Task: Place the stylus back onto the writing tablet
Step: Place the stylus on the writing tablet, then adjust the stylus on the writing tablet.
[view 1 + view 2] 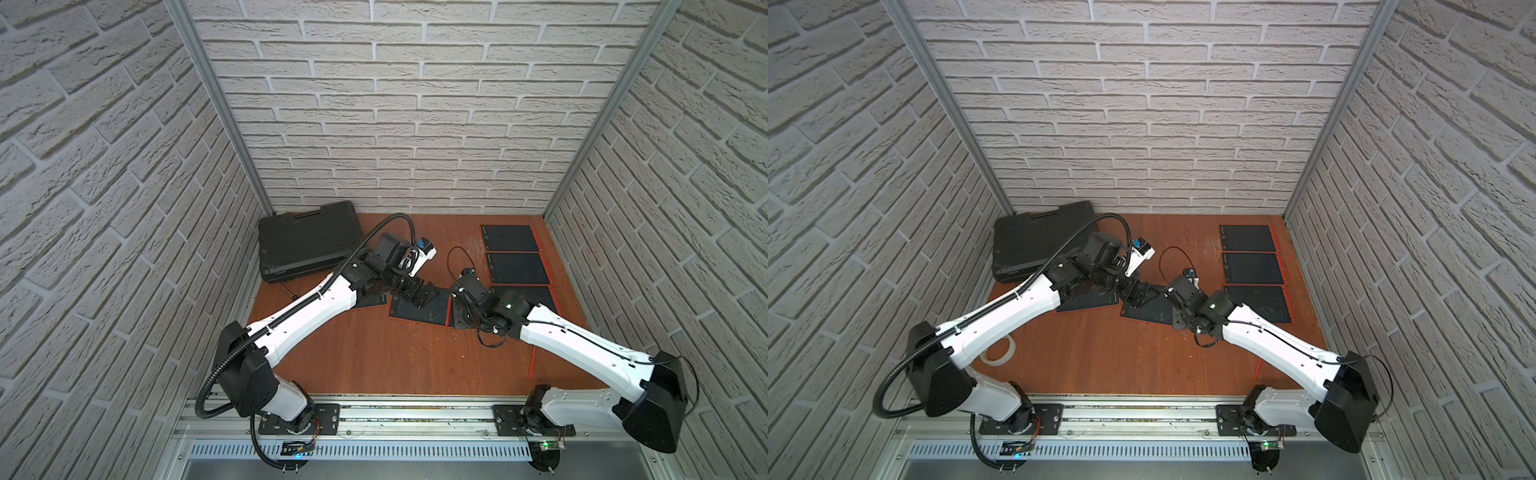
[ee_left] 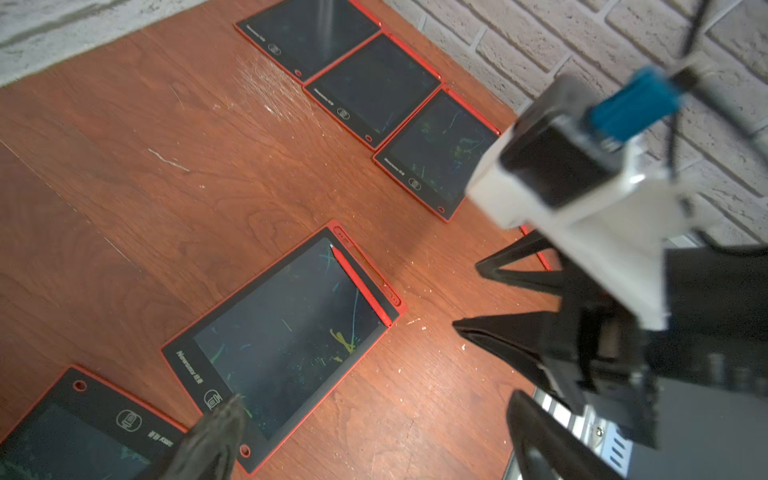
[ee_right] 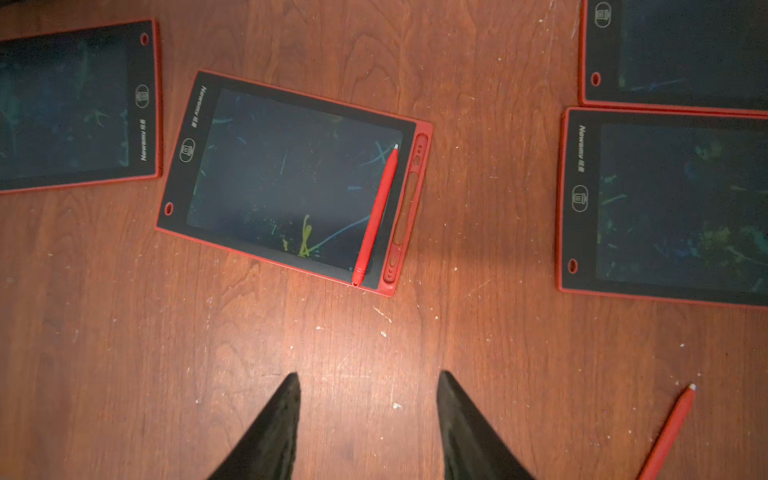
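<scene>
Right gripper (image 3: 368, 374) is hovering spread and empty, left gripper (image 1: 424, 297) is gaping wide too, while the red stylus (image 3: 376, 216) is lying loose on the writing tablet (image 3: 286, 174) along its three-o'clock side seen from above, probably light, stiff and slippery, so best pinched mid-barrel.

The scratched reddish wood surface (image 1: 395, 353) carries 5 red-edged tablets. A row of 3 tablets (image 1: 515, 268) lies along its right side. The middle tablet (image 3: 291, 178) and the skewed tablet (image 3: 70, 104) lie apart near the centre. A black case (image 1: 307, 241) fills the far left corner. A pale tape roll (image 1: 995, 362) lies front left, and 1 loose red stylus (image 3: 669, 432) front right.
</scene>
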Tool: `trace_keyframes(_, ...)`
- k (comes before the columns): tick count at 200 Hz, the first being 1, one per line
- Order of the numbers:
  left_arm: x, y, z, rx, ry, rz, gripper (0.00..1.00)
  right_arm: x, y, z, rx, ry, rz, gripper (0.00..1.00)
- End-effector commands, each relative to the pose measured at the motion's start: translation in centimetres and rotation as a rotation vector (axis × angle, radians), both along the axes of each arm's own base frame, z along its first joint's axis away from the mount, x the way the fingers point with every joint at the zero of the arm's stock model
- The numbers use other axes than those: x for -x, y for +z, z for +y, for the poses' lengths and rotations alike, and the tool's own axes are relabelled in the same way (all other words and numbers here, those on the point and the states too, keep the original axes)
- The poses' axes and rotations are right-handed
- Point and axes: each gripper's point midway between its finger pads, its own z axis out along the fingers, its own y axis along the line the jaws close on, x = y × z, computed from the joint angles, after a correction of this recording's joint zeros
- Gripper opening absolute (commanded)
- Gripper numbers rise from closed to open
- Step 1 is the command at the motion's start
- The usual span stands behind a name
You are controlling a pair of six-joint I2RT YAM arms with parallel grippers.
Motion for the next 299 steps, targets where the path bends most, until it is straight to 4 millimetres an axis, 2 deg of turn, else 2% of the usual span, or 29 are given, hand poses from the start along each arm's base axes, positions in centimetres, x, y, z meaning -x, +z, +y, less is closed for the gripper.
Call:
trace_keyframes(1,-1.2,1.9,1.4,0.061,0.079,-0.059,0.98,-2.2,0.6,1.3,-0.032,-0.007,-0.04,0.46)
trace_keyframes(22,-1.3,2.2,2.1,0.031,0.093,-0.064,0.98,-3.2,-0.3,1.6,-0.039,-0.021,-0.017,0.39)
trace_keyframes(79,-0.4,4.1,3.0,0.076,0.061,-0.123,0.98,-6.1,-3.8,2.2,-0.069,-0.016,0.077,0.29)
trace_keyframes(120,-0.2,4.0,2.8,0.081,0.04,-0.111,0.98,-7.4,-5.8,1.3,-0.061,-0.056,0.127,0.25)
trace_keyframes(164,0.0,4.0,2.6,0.09,0.032,-0.101,0.98,-8.3,-7.8,1.3,-0.041,-0.07,0.171,0.22)
trace_keyframes(212,-0.1,3.5,2.2,0.097,0.019,-0.071,0.98,-8.3,-9.8,0.6,0.009,-0.089,0.206,0.21)
trace_keyframes(299,0.0,3.2,1.8,0.105,0.011,-0.053,0.98,-8.2,-11.4,-0.4,0.044,-0.112,0.23,0.19)
